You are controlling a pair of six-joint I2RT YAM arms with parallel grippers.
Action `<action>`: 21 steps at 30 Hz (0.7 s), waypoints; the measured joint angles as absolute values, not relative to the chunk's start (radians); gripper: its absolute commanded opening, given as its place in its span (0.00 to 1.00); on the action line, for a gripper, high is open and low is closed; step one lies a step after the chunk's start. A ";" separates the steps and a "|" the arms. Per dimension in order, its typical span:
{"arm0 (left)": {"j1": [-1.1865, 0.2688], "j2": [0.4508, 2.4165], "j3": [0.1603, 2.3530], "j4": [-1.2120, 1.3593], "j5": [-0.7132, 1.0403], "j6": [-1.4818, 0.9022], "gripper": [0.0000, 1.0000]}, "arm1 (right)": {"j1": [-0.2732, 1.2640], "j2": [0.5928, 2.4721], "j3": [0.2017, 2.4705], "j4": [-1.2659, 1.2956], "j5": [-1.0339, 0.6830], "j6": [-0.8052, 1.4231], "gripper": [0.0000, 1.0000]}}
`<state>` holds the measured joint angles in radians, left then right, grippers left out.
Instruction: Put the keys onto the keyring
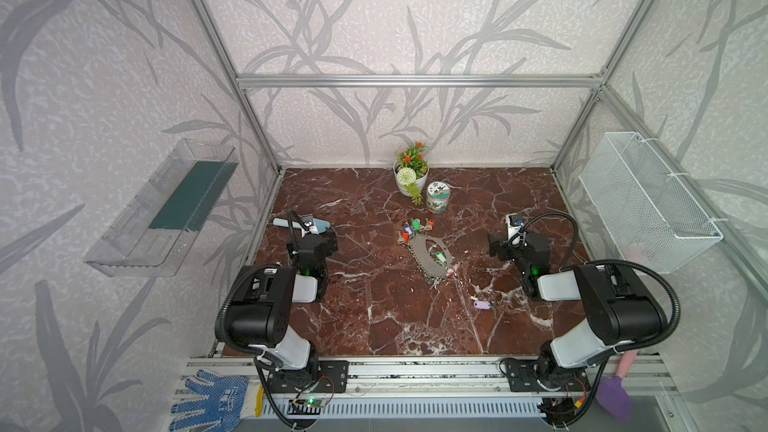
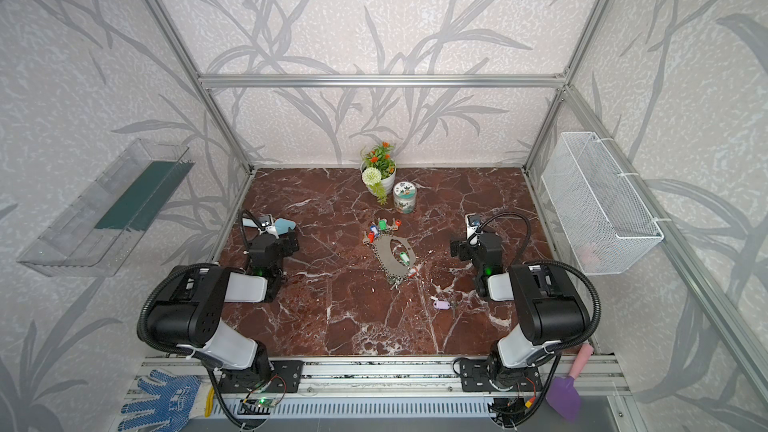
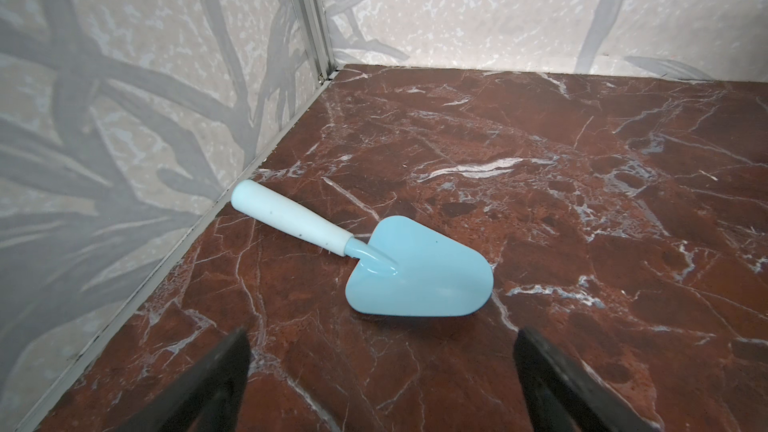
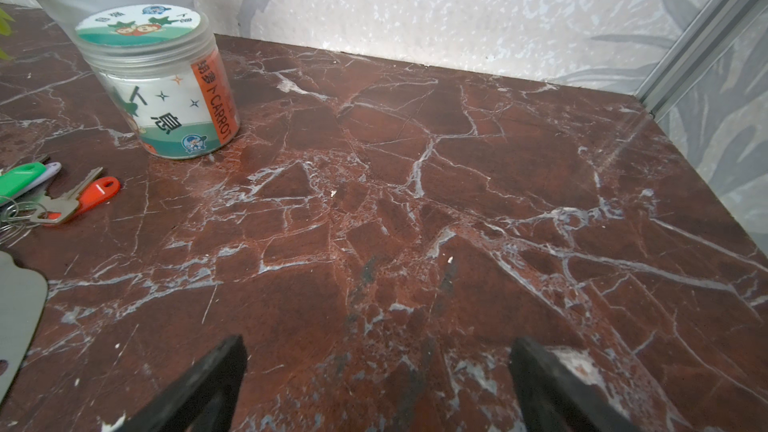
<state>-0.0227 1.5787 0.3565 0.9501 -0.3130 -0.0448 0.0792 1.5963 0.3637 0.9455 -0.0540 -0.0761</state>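
The keys, a small metal key on a pale lilac tag, lie loose on the marble, near the front right in both top views. The keyring, a big grey metal loop hung with keys and coloured tags, lies mid-table; its edge and a red-tagged key show in the right wrist view. My left gripper hovers open at the left. My right gripper is open to the right of the ring. Neither holds anything, and the lilac tag is outside both wrist views.
A light blue trowel lies just ahead of the left gripper by the left wall. A flower pot and a labelled jar stand behind the ring. A wire basket hangs on the right wall, a clear shelf on the left.
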 measured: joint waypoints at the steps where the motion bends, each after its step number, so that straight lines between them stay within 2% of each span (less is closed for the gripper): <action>1: -0.023 1.579 0.356 0.950 -0.313 -0.045 0.99 | 0.079 1.596 0.364 0.945 -0.054 -0.076 0.99; 9: -0.017 1.578 0.356 0.951 -0.323 -0.064 0.99 | 0.075 1.596 0.364 0.945 -0.058 -0.075 0.99; 14: -0.038 1.523 0.380 0.833 -0.332 -0.041 0.99 | 0.076 1.580 0.362 0.937 -0.025 -0.067 0.99; 17: -0.096 1.414 0.467 0.670 -0.345 -0.010 0.99 | 0.097 1.446 0.364 0.811 0.085 -0.043 0.99; 21: -0.159 1.246 0.631 0.439 -0.336 -0.072 0.99 | 0.105 1.215 0.468 0.589 0.211 0.117 0.99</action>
